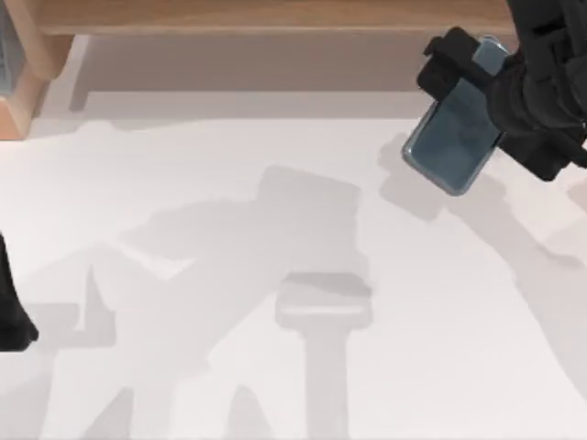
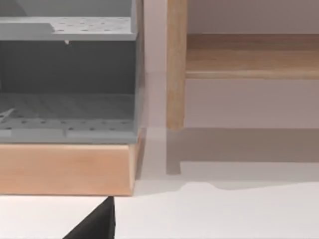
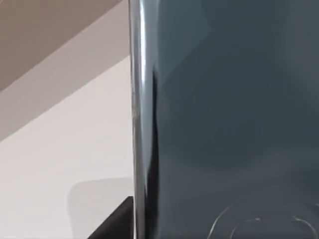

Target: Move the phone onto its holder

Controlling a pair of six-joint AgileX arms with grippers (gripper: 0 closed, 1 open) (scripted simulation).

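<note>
Phone (image 1: pixel 456 137) clamped in right tool (image 1: pixel 477 87), tilted, lifted off white surface (image 1: pixel 275 275) at far right. Left tool parked at left edge, grip state unclear.

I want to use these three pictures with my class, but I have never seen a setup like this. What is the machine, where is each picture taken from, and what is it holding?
It is a simulated robot with two arms at a white table. One picture looks down from above; the other two come from cameras on the wrists. From above, the right gripper at the far right is shut on the phone, held lifted over the table. The white holder stands near the middle. The right wrist camera sees the phone up close. The left arm is parked at the left edge; its camera faces a wooden shelf beside a grey rack.
</note>
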